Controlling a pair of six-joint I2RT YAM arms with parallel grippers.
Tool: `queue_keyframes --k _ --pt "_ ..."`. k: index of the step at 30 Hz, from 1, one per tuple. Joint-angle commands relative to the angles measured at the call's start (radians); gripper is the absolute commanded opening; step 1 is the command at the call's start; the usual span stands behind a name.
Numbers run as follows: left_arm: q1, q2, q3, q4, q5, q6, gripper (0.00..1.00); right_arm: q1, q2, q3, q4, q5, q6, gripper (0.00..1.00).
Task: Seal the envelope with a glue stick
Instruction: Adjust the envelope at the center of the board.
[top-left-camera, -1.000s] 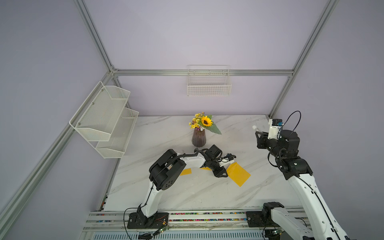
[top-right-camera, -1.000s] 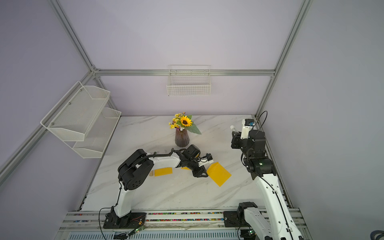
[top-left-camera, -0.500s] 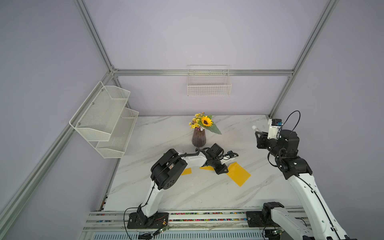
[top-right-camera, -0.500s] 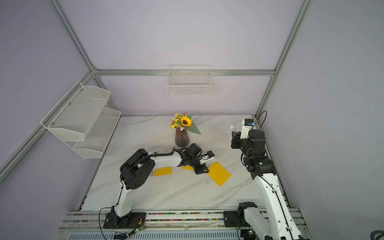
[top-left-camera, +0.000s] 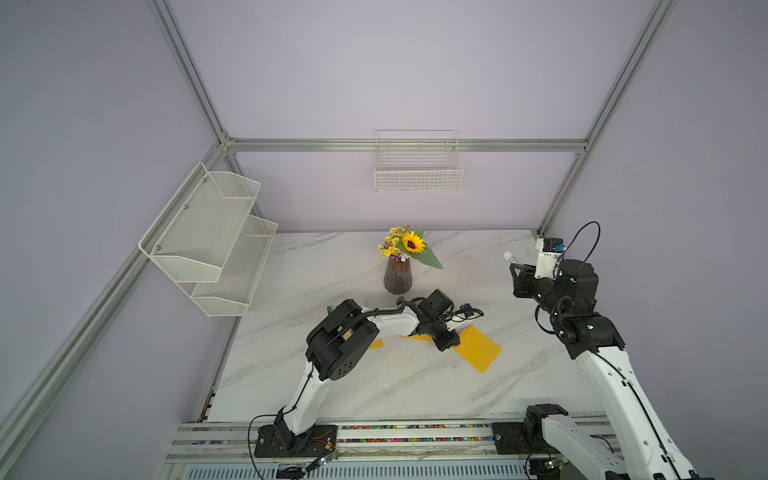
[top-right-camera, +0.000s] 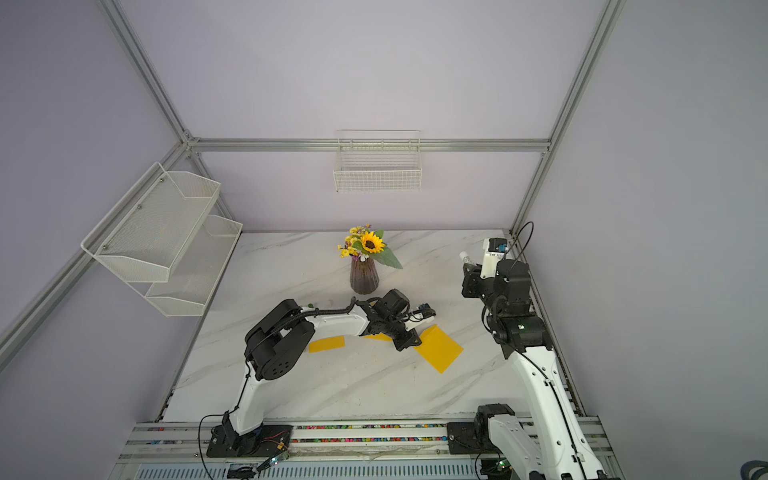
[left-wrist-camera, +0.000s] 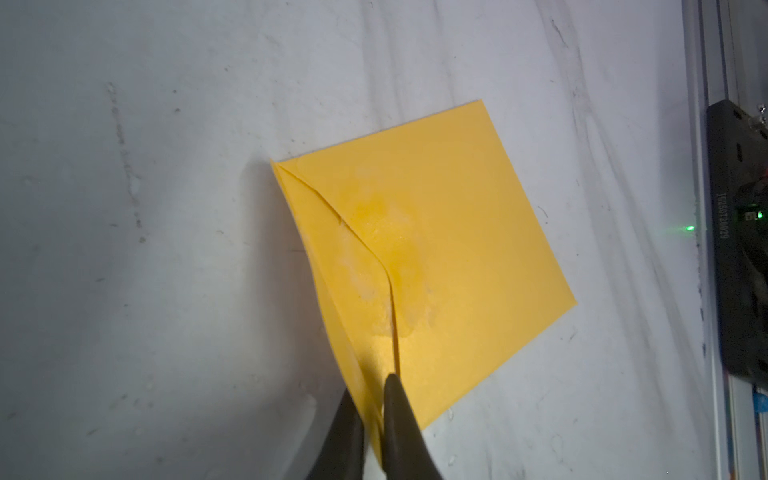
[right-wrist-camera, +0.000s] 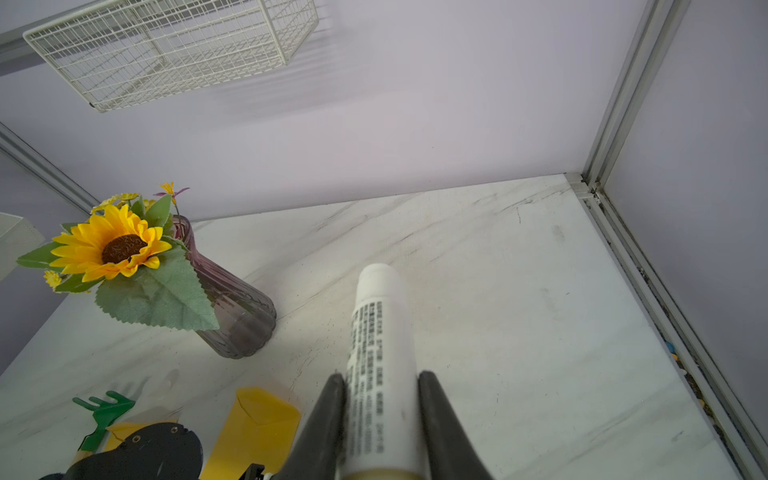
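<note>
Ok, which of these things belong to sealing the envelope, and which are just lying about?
For the job: glue stick, yellow envelope with the smeared flap.
Lying about: sunflower vase, green toy rake, second yellow envelope, wire basket, tiered wall shelf.

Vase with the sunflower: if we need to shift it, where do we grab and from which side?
Take the vase by its narrow neck just under the flared rim, pinching level across the ribs; it stands upright and widens below. Come from the side of the left arm: the leaf droops over the neck toward the right arm and may block that approach.
</note>
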Motion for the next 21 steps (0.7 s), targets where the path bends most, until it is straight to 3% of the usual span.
queue_keyframes --k 1,4,7,11,15,21 --pt "-0.011 -0.031 -0.045 0.013 -0.039 -0.072 0.07 -0.002 0.031 0.071 -0.112 -0.05 0.048 0.0" --pt "-0.013 -0.078 -0.126 0.078 -0.053 -0.181 0.03 -0.002 0.08 0.142 -0.238 -0.095 0.094 0.0" --pt "-0.015 -0.133 -0.236 0.207 -0.065 -0.351 0.0 -0.002 0.131 0.195 -0.36 -0.23 0.09 0.0" --pt "-0.016 -0.179 -0.421 0.501 -0.062 -0.6 0.0 -0.001 0.2 0.238 -0.519 -0.341 0.073 0.0" --pt "-0.016 -0.189 -0.55 0.73 -0.057 -0.753 0.0 0.0 0.223 0.225 -0.62 -0.301 0.08 0.0" --pt "-0.016 -0.208 -0.643 0.858 -0.093 -0.866 0.0 0.044 0.293 0.222 -0.747 -0.184 0.09 0.0"
